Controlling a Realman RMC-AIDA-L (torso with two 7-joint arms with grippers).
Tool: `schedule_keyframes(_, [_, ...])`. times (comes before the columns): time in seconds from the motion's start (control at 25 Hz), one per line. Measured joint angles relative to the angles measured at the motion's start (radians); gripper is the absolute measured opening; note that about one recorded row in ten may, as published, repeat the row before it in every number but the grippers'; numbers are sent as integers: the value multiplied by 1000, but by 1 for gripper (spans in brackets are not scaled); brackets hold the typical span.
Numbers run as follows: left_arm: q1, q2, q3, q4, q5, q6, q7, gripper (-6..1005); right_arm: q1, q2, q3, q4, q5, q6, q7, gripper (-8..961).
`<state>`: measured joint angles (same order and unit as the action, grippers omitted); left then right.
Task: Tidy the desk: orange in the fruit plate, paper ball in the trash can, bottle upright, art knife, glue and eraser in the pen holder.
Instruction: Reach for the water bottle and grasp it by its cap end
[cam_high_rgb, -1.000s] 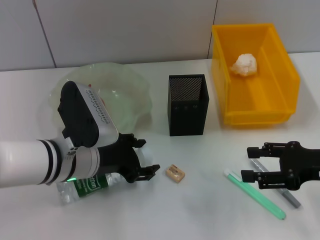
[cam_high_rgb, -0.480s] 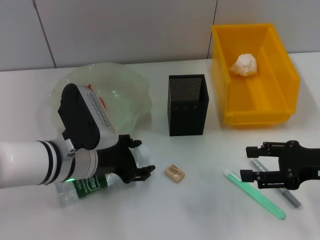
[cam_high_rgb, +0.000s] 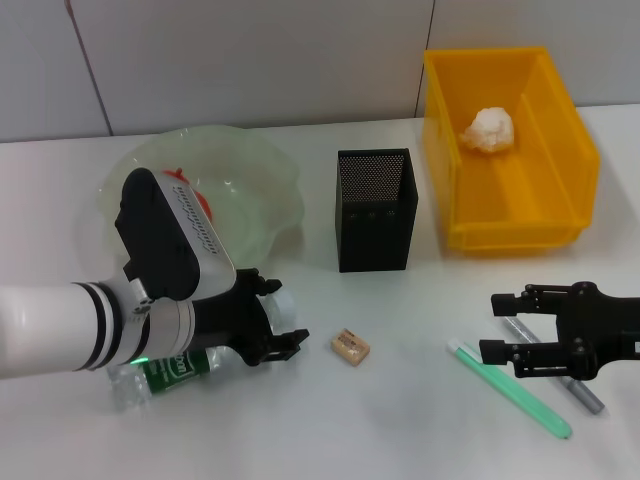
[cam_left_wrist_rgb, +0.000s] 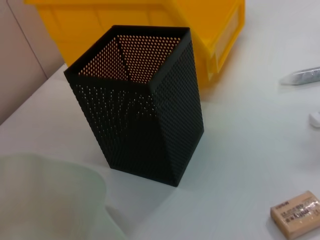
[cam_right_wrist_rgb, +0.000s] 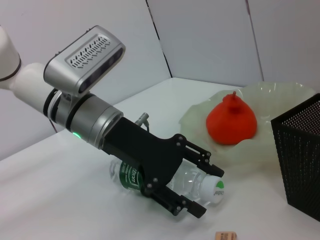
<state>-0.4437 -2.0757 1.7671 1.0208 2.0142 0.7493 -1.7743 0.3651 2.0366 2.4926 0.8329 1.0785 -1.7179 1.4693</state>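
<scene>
Lower left of the head view: left gripper (cam_high_rgb: 268, 331) reaches in low from the left edge, fingers open round the bottle (cam_high_rgb: 175, 367), which lies on the surface. Lower right, right gripper (cam_high_rgb: 508, 328) hovers spread open by the pens.

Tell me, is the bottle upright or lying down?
Lying down: the bottle rests on its side on the table, the left gripper around its neck.
</scene>
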Motion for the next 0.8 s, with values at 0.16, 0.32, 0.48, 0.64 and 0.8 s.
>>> schedule_keyframes(0.16, [0, 1, 0, 5, 1, -1, -1, 696, 0, 0, -1, 0, 0, 0, 0, 753])
schedule_keyframes(0.32, [1, 3, 0, 14, 2, 8, -2, 696, -1, 1, -2, 0, 0, 1, 0, 753])
schedule_keyframes(0.48, [1, 4, -3, 21, 2, 22, -2, 695, -2, 1, -2, 0, 0, 1, 0, 753])
schedule_keyframes(0.64, [0, 6, -8, 37, 2, 56, -3, 694, -3, 1, -1, 0, 0, 1, 0, 753])
schedule_keyframes(0.8, [0, 7, -13, 47, 17, 71, -3, 694, -3, 1, -1, 0, 0, 1, 0, 753])
